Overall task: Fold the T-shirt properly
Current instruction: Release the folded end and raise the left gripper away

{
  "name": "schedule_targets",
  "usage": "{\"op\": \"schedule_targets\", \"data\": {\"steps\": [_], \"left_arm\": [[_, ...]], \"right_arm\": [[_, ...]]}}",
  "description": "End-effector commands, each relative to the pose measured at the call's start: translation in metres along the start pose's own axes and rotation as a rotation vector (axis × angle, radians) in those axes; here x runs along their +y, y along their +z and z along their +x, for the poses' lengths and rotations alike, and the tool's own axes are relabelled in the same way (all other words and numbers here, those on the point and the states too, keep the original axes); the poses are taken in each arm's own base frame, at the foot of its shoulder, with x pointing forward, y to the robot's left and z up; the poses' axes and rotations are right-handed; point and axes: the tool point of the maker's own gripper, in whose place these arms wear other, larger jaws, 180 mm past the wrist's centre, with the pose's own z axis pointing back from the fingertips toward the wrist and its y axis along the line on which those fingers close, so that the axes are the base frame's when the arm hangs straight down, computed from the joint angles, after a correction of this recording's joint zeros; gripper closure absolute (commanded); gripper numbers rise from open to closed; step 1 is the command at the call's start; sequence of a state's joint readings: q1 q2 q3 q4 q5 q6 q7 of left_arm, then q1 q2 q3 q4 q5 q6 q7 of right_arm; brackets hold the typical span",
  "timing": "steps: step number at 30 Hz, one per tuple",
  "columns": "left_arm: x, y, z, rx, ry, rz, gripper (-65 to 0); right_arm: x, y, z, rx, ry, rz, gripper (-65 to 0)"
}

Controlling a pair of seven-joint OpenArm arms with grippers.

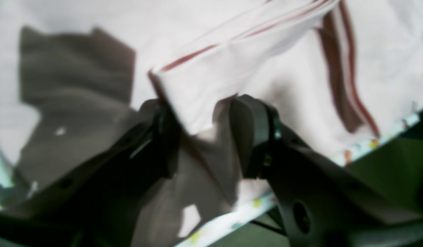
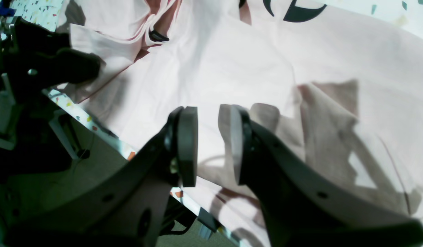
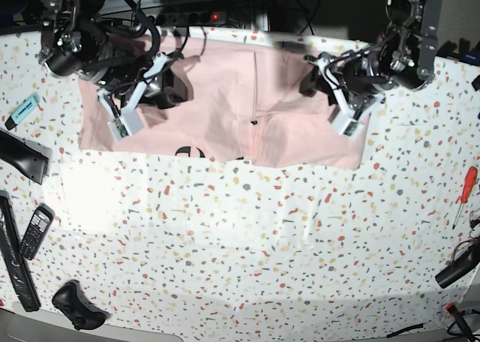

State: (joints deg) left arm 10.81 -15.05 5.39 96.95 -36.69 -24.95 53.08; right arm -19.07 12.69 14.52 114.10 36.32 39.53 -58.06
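Speckled terrazzo tabletop point(image 3: 240, 237), pink T-shirt point(image 3: 225, 94) half-folded — left gripper point(image 1: 204, 137) wide around a folded edge (right gripper point(image 2: 208, 144) narrower, empty) — layers might slip apart.

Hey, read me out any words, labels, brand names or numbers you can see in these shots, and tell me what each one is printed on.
No text can be read whole.
T-shirt: black lettering, only curved fragments show at its edge, in the right wrist view and the base view; unreadable.
Mobile phone: keypad too small to read.
Teal marker: any label too small to read.
Left wrist view: blurred, no text.
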Motion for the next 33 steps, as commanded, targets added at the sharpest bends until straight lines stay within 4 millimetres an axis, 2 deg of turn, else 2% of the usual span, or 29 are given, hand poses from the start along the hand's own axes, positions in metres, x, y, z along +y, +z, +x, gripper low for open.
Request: {"op": "schedule_targets", "data": {"steps": [1, 4, 7, 10, 12, 15, 19, 22, 26, 29, 33], "left_arm": [[-0.018, 0.003, 0.015, -0.064, -0.025, -0.089, -26.2], [-0.053, 0.009, 0.018, -0.087, -0.082, -0.283, -26.1], [-0.074, 0.014, 0.003, -0.012, -0.122, -0.400, -26.0], [-0.083, 0.019, 0.004, -0.012, -0.103, -0.460, -26.0], [-0.088, 0.024, 0.015, -0.054, -0.093, -0.502, -26.0], [-0.085, 0.030, 0.035, -0.097, -0.118, -0.518, -26.0], [-0.055, 0.031, 0.059, -0.122, -0.182, -0.396, -26.0], [-0.018, 0.039, 0.084, -0.183, -0.213, -0.244, -26.0], [0.034, 0.062, 0.118, -0.320, -0.222, -0.019, -26.0], [0.068, 0.078, 0.127, -0.370, -0.210, 0.136, -26.0], [0.098, 0.087, 0.117, -0.314, -0.221, 0.277, -26.0]], "right_arm": [[0.003, 0.003, 0.012, -0.043, 0.020, 0.011, -16.1], [0.003, 0.003, 0.012, -0.043, 0.020, 0.011, -16.1], [0.003, 0.003, 0.012, -0.046, 0.020, 0.011, -16.1], [0.002, 0.003, 0.013, -0.048, 0.022, 0.010, -16.1], [0.002, 0.003, 0.014, -0.045, 0.025, 0.009, -16.1], [-0.003, 0.004, 0.013, -0.029, 0.026, -0.004, -18.4], [-0.020, 0.014, 0.014, -0.037, 0.007, -0.059, -26.0], [-0.040, 0.028, 0.018, -0.065, -0.015, -0.123, -26.1], [-0.071, 0.052, 0.019, -0.080, -0.030, -0.226, -26.1], [-0.095, 0.074, 0.018, -0.075, -0.026, -0.306, -26.7], [-0.118, 0.093, 0.006, -0.004, -0.035, -0.373, -37.4]]}}
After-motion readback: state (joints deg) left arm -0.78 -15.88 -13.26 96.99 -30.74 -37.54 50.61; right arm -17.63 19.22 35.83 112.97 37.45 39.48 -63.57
